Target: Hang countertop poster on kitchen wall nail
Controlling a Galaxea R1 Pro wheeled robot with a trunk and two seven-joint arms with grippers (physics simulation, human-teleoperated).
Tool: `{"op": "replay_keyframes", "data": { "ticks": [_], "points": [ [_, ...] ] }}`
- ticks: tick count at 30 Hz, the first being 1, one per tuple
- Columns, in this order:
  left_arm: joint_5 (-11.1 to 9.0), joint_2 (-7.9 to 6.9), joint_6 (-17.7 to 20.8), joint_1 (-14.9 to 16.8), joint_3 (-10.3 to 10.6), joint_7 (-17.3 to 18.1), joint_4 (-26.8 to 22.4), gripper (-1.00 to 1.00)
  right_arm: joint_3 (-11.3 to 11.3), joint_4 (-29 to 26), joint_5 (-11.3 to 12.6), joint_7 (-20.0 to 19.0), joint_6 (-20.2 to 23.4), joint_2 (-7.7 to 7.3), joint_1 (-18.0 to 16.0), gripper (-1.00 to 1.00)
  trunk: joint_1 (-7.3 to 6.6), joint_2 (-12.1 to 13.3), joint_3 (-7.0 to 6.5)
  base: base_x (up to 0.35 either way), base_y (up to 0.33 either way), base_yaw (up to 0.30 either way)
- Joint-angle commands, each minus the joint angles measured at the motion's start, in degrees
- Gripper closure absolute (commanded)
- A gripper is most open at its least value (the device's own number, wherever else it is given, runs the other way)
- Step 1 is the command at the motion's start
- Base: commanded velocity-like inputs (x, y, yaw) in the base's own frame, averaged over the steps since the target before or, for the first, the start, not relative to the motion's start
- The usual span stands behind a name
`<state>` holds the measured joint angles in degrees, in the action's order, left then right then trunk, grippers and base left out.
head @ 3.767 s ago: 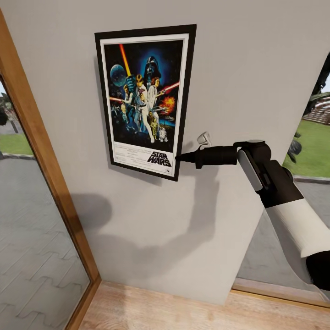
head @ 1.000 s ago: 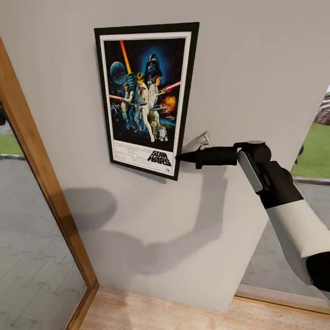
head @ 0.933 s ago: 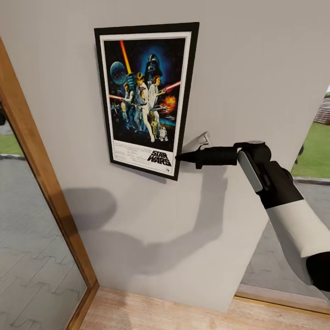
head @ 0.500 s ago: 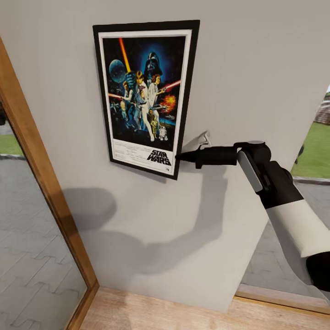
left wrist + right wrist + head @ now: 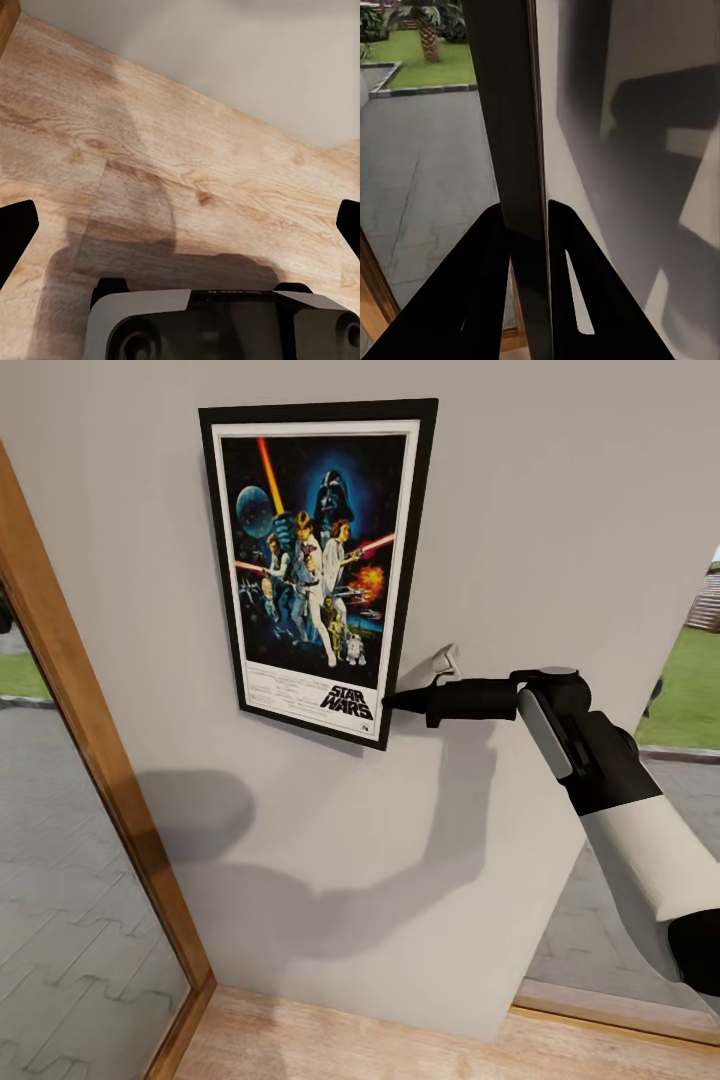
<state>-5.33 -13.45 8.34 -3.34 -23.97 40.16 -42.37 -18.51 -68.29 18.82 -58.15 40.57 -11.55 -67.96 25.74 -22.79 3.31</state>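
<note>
The black-framed Star Wars poster [image 5: 315,560] stands upright against the light-grey wall [image 5: 540,510]. My right gripper [image 5: 388,705] is shut on the frame's lower right edge, with the arm reaching in from the right. In the right wrist view the frame [image 5: 514,135] shows edge-on between the two dark fingers [image 5: 487,255]. My left gripper [image 5: 180,229] is open over the light-wood floor [image 5: 187,157] with nothing between its fingers. A nail cannot be made out; the poster covers that part of the wall. The kitchen countertop is out of view.
A tall wood-framed glass pane [image 5: 90,740] borders the wall on the left, and another glazed opening [image 5: 690,700] lies to the right, with paving and lawn outside. Light-wood floor [image 5: 350,1040] runs along the wall's foot. A small pale fitting [image 5: 445,660] sits just above my right gripper.
The poster's top edge has crept up and slightly left on the wall, while its lower right corner and my right gripper have stayed put. Earlier the view shifted a little.
</note>
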Motion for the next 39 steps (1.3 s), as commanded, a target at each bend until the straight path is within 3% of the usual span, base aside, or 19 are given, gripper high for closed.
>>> {"op": "replay_keyframes", "data": {
  "ticks": [1, 39],
  "points": [
    [-0.56, 0.00, 0.60, 0.00, -0.03, 0.18, -0.08, -1.00, -0.10, 0.00, 0.43, 0.04, 0.40, -0.05, -0.07, 1.00, 0.04, -0.13, 0.12, 0.000, 0.000, 0.000],
    [-0.56, 0.00, 0.62, 0.00, -0.03, 0.18, -0.08, -1.00, -0.04, 0.00, 0.45, 0.20, 0.39, -0.05, -0.07, 1.00, 0.04, -0.13, 0.12, 0.015, 0.000, 0.000]
  ]
}}
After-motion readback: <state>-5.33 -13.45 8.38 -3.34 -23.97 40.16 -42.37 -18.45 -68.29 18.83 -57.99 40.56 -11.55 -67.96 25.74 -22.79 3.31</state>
